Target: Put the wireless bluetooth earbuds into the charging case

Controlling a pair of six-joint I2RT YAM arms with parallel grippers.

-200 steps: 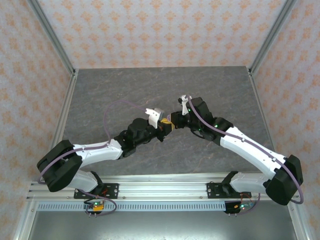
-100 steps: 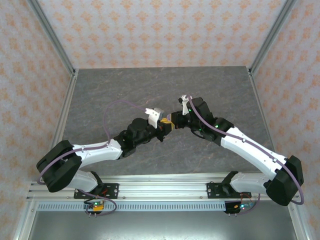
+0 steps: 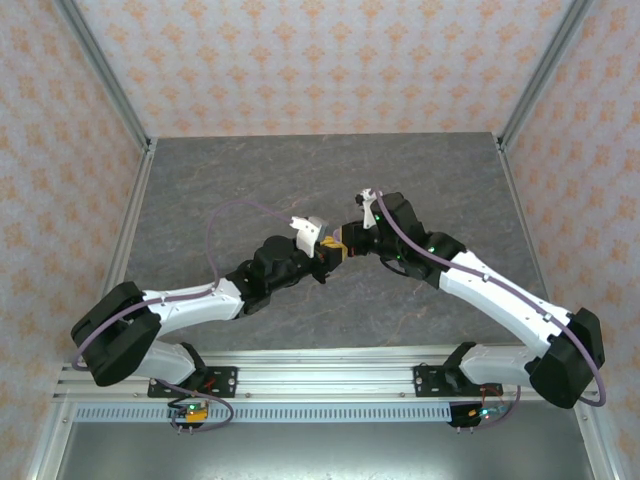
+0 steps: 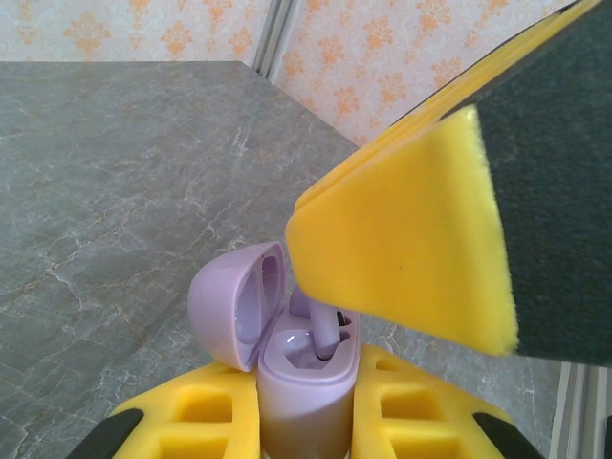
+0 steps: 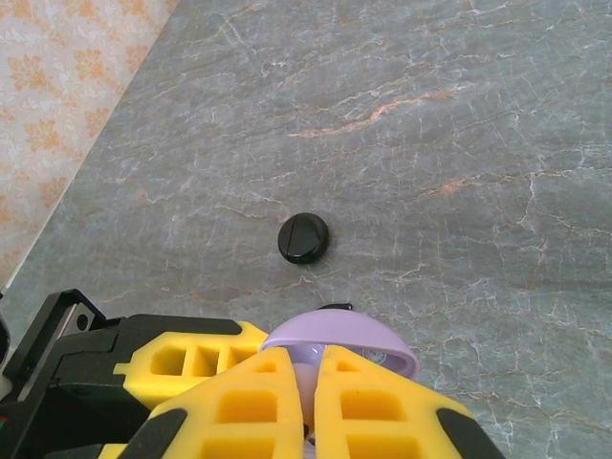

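Observation:
My left gripper (image 4: 304,426) is shut on the body of a lavender charging case (image 4: 298,387), held upright with its lid (image 4: 228,304) swung open to the left. A pale lavender earbud (image 4: 326,330) stands stem-down in one of the case's wells. My right gripper (image 5: 308,406) is shut on this earbud from above, and its yellow finger (image 4: 411,239) hangs over the case. From the right wrist the open lid (image 5: 344,342) shows just past the fingertips. In the top view the two grippers (image 3: 335,246) meet at mid-table. The other earbuds are hidden.
A round black case (image 5: 303,238) lies shut on the grey marble table (image 5: 459,124), beyond the lavender lid. A thin dark sliver (image 5: 335,307) peeks out behind the lid; I cannot tell what it is. Patterned walls and metal posts (image 3: 100,70) ring the table.
Both grippers stay joined over the case at mid-table. The left arm has shifted only very slightly.

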